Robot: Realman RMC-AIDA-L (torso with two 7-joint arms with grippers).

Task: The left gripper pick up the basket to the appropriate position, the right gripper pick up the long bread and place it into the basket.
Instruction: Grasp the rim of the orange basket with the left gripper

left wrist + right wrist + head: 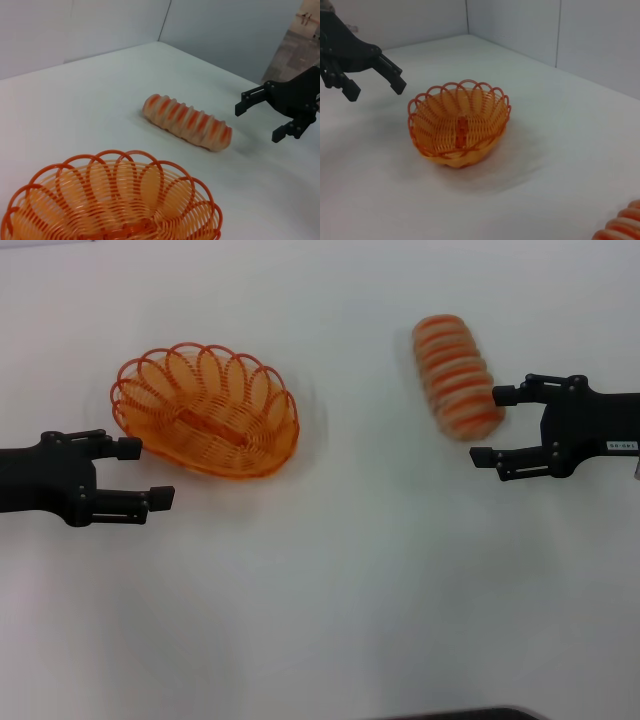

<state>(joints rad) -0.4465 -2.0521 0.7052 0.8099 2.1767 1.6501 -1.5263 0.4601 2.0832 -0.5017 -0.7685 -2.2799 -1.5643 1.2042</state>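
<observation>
The orange wire basket (206,411) stands upright and empty on the white table, left of centre. It also shows in the left wrist view (112,200) and the right wrist view (459,125). My left gripper (145,473) is open, just beside the basket's near-left rim, not touching it; it shows in the right wrist view (372,82) too. The long bread (458,377) lies on the table at the right, also in the left wrist view (187,121), with its end in the right wrist view (622,227). My right gripper (493,425) is open beside the bread's near end; it shows in the left wrist view (257,121) too.
The white table (330,580) spreads between the basket and the bread. Grey walls (520,25) stand behind the table's far edges in the wrist views.
</observation>
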